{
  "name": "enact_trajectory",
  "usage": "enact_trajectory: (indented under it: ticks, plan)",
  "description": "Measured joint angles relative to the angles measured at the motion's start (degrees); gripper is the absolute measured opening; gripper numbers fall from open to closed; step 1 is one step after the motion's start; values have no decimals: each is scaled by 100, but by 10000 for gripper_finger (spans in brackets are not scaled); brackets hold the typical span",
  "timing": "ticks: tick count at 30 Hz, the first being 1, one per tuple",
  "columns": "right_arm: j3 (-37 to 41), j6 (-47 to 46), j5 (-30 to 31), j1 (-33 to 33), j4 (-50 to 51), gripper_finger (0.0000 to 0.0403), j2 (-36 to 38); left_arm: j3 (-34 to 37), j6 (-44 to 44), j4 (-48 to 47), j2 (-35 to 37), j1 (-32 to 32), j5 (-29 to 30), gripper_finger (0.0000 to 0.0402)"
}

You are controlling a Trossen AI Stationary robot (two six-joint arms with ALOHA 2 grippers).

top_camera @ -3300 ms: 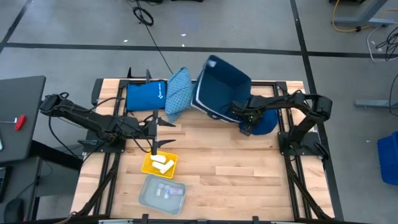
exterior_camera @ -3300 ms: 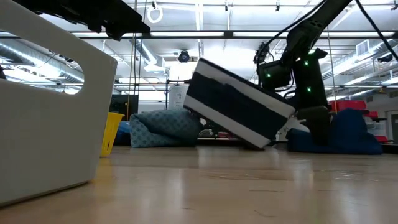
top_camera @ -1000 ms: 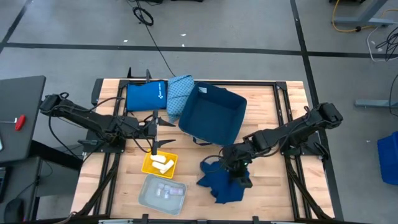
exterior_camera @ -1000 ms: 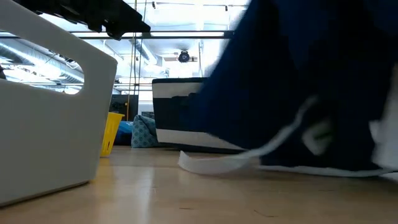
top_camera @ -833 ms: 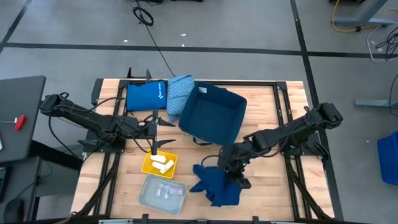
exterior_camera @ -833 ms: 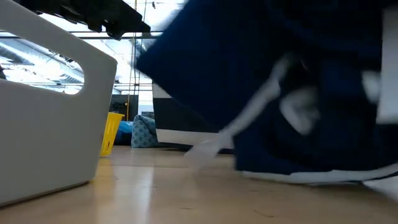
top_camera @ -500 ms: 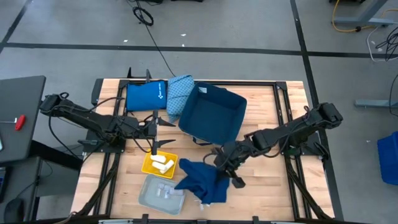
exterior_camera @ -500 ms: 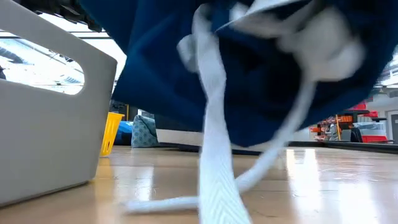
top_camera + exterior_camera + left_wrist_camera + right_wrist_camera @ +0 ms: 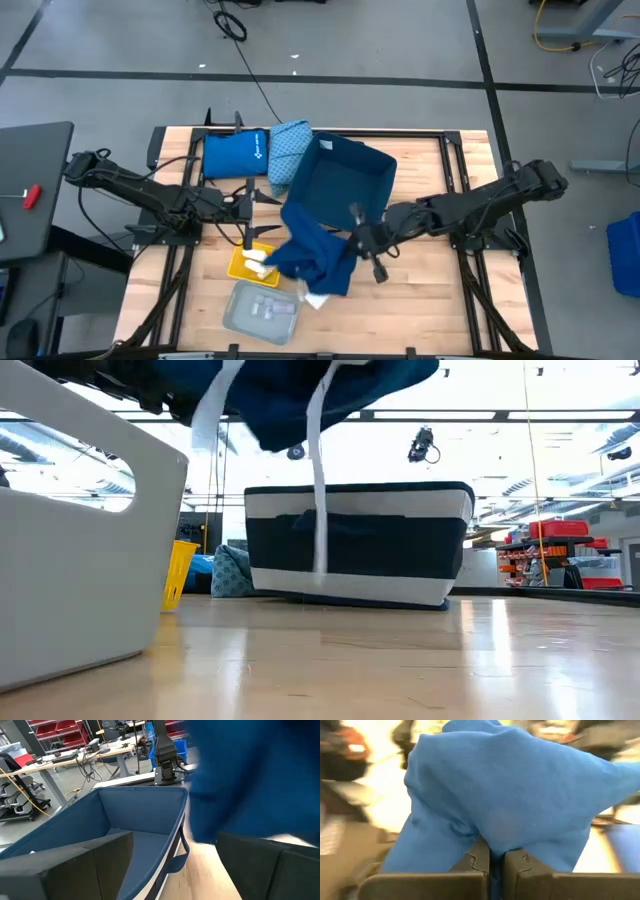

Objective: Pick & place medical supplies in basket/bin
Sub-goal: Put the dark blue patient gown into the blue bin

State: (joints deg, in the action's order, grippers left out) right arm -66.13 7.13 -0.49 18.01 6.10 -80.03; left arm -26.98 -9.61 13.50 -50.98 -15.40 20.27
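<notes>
A dark blue cloth (image 9: 312, 256) with white ribbons (image 9: 319, 480) hangs in the air over the table's middle, partly above the yellow tray (image 9: 243, 266) of white tubes. My right gripper (image 9: 356, 243) is shut on it; the right wrist view shows the cloth (image 9: 505, 795) bunched over the fingers. A blue basket (image 9: 341, 180) stands on its base behind the cloth. My left gripper (image 9: 256, 208) waits open at the left, beside the basket (image 9: 135, 825). The grey bin (image 9: 262, 311) with small vials sits near the front edge. My right gripper pinches a bunched fold of the cloth (image 9: 492, 840) between its two shut fingers. The fingers come about level from the table's right. The cloth droops slack to the left of the fingers, clear of the table, and its ribbons dangle below it.
A folded teal patterned cloth (image 9: 288, 150) and a bright blue pouch (image 9: 232, 153) lie at the far left, beside the basket. In the low view the bin's pale wall (image 9: 80, 540) fills the left. Bare wood shows at the front right (image 9: 420, 300).
My right gripper has gone up and toward the table's left and front, now shut on the dark blue cloth. The cloth, which lay on the table at the right, beside the basket, is now lifted clear and hangs over the yellow tray, its ribbons trailing off the wood.
</notes>
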Motion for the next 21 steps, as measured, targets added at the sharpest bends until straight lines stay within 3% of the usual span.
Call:
enact_trajectory:
  ticks: [11,21]
  plan:
    - [0,756,2634,-378,516,14,647,0,2,-1,-2,0,0,282]
    - [0,82,3000,-1390,2083,14,549,0,-2,0,-2,0,0,282]
